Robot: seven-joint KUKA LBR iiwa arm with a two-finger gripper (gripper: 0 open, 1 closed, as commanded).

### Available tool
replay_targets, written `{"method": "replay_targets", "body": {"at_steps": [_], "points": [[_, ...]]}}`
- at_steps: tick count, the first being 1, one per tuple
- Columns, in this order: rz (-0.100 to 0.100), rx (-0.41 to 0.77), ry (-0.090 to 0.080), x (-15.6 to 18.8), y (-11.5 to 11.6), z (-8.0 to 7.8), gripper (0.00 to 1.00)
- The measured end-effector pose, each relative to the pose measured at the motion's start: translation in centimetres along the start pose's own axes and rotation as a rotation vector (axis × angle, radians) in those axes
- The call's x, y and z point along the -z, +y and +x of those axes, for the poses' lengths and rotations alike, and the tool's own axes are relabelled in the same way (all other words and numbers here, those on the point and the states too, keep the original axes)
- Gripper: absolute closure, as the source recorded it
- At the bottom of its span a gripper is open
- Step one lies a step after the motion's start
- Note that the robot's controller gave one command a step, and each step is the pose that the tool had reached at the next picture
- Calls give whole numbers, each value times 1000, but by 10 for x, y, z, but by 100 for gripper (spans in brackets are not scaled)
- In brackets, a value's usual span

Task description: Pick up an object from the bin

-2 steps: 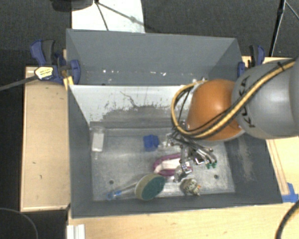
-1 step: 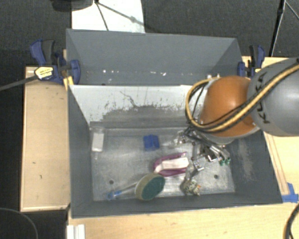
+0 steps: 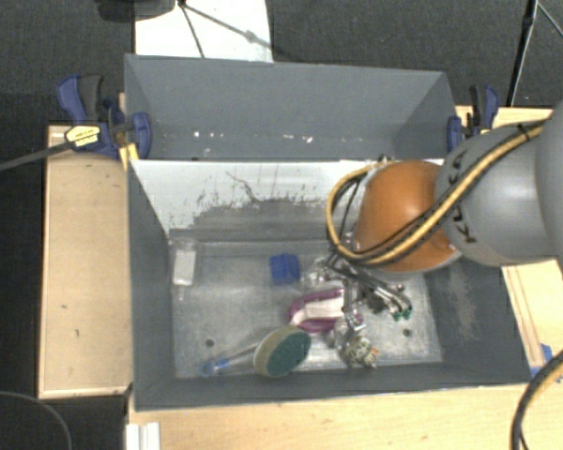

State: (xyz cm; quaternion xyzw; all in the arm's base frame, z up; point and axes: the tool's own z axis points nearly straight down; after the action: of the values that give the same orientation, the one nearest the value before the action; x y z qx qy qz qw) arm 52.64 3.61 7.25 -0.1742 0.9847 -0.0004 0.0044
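Where the arm comes down: end effector [image 3: 355, 319] low near the bin's [image 3: 152, 279] front right corner.
Grip: spread or pressed together, I cannot tell.
Nearest thing: purple-and-white object [image 3: 317, 307], just beside it, toward the middle.
Front wall: green-headed brush [image 3: 283, 352]; small dark clutter [image 3: 361, 352].
Farther off: blue cube [image 3: 283, 268] mid-floor; clear block [image 3: 183, 266] by the left wall.

Cube [image 3: 283, 269] behind brush [image 3: 283, 352], inside bin [image 3: 263, 101]

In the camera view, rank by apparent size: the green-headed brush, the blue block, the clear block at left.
1. green-headed brush, counting its handle.
2-3. clear block and blue block: they look about alike, so no ranking between them.
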Motion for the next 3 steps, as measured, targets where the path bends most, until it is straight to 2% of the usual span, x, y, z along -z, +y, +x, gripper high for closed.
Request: {"method": "replay_targets", "body": {"at_steps": [1,2,3], "points": [[-1,-1,2,2,-1,-1,0],[2,0,-6,4,-2,-4,100],[-1,-2,3,43,-2,-6,100]]}}
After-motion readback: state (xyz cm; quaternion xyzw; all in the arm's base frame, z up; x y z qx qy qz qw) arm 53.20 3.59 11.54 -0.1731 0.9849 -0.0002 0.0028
